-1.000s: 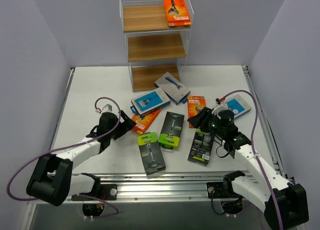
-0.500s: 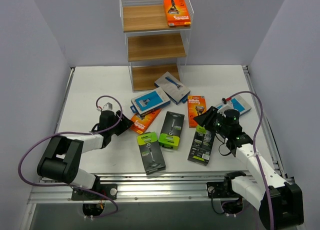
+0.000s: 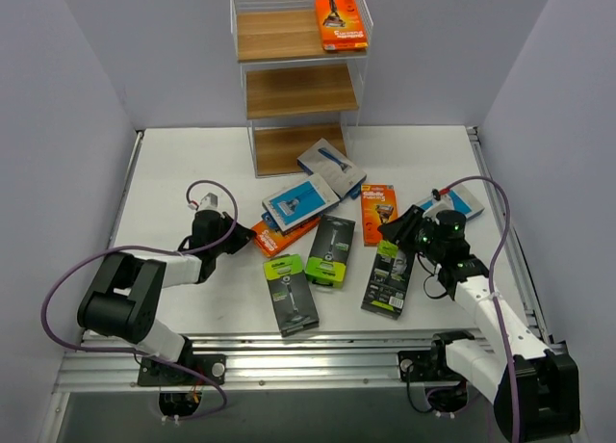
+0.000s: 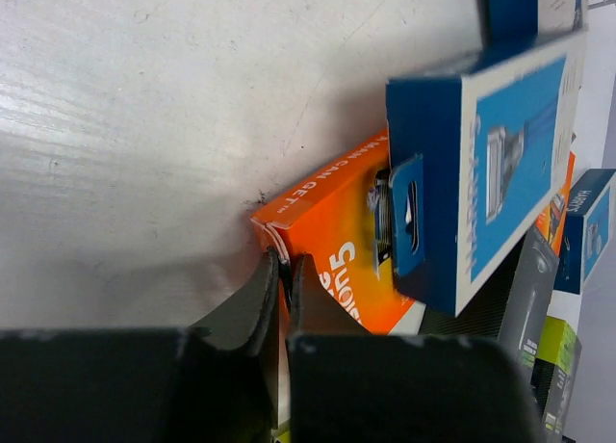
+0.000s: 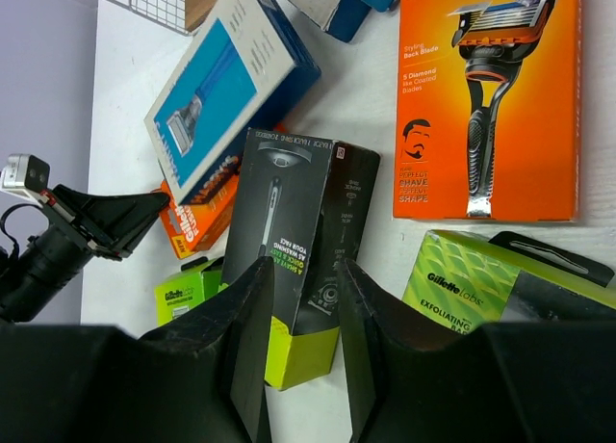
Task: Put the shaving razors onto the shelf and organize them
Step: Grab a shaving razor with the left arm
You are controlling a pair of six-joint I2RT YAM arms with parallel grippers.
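Observation:
My left gripper (image 3: 241,239) lies low on the table, shut on the near edge of an orange razor pack (image 4: 337,241). A blue-and-white pack (image 4: 481,173) rests tilted on top of that orange pack. The right gripper (image 5: 303,279) hangs partly open with nothing between its fingers, and a black pack with a lime end (image 5: 298,241) lies beyond its gap. The shelf (image 3: 298,91) stands at the back, with one orange pack (image 3: 341,24) on its fenced top tier.
Loose razor packs lie mid-table: a blue one (image 3: 332,167) by the shelf foot, an orange one (image 3: 378,212), black-and-lime ones (image 3: 291,292) (image 3: 388,279), and a blue one (image 3: 460,204) behind the right arm. Grey walls stand on both sides.
The left gripper shut on the orange pack's edge, and the blue pack on top shifted right. The right gripper's jaws narrowed a little.

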